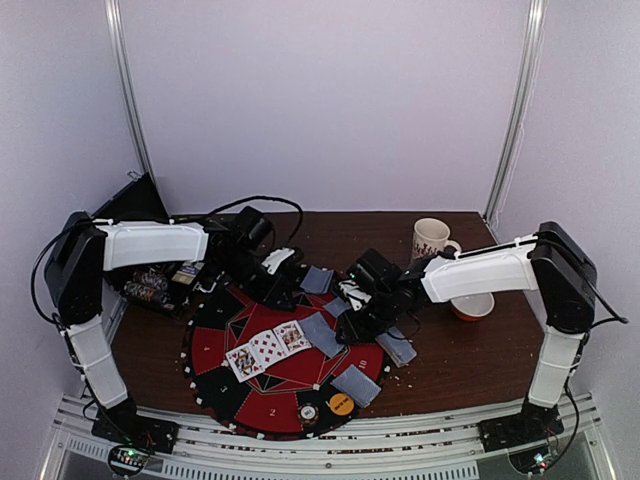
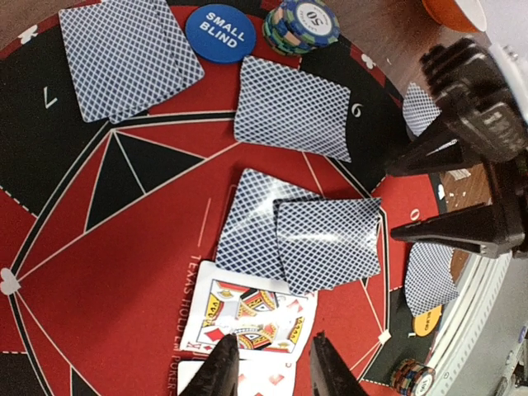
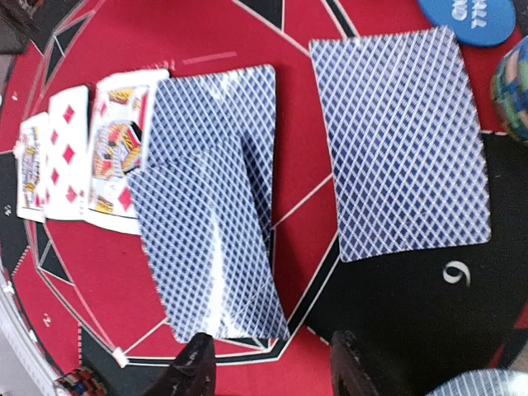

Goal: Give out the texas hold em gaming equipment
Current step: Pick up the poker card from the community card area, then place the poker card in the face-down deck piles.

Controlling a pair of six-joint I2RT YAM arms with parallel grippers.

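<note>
Blue button (image 3: 466, 18) cropped (top edge).

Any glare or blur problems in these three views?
Top external: even soft light, no hard shadows; face-up cards too small to read. Left wrist: sharp, text on the blue button legible; left end effector dark, soft-edged. Right wrist: pale glare streak on the nearest card back; chip stack at the right edge blurred.

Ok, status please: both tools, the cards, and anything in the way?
Left tool open, near face-up cards. Right tool open, by overlapped face-down pair. Mug, bowl off the mat, not in the way.
</note>
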